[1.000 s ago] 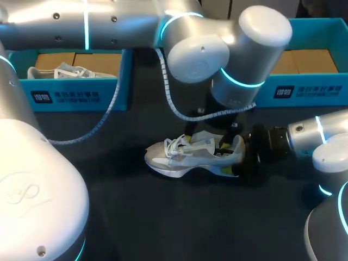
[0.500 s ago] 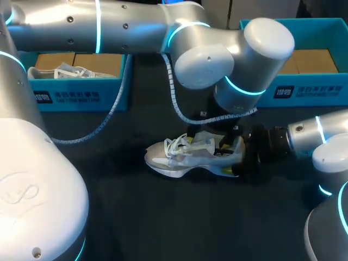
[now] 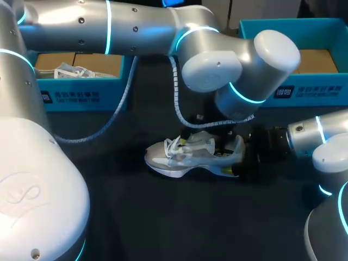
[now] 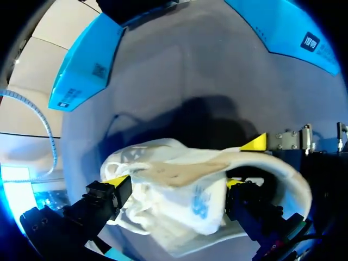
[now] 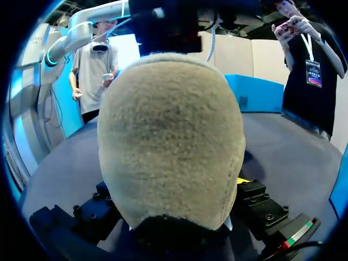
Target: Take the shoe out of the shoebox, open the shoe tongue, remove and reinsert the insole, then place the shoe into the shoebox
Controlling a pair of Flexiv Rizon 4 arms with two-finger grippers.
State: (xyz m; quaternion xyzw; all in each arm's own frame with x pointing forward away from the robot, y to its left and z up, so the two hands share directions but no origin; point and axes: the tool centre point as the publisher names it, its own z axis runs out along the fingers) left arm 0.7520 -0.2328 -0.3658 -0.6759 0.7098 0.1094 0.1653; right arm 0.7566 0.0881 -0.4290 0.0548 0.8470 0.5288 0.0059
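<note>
Above shoe point(image 3: 193, 157), left arm point(image 3: 217, 65) shifted right

Left arm point(image 3: 136, 27) enters from upper left, runs along top of frame, elbow joints bulk at upper centre, last link pointing straight down at mid-frame. Left gripper point(image 4: 175, 181) has fingers spread wide, shoe point(image 3: 185, 157) between them. Right arm point(image 3: 318, 136) enters low from right edge, near horizontal, pointing left. Right gripper point(image 3: 243, 156) is clamped on shoe heel from both sides.
</note>
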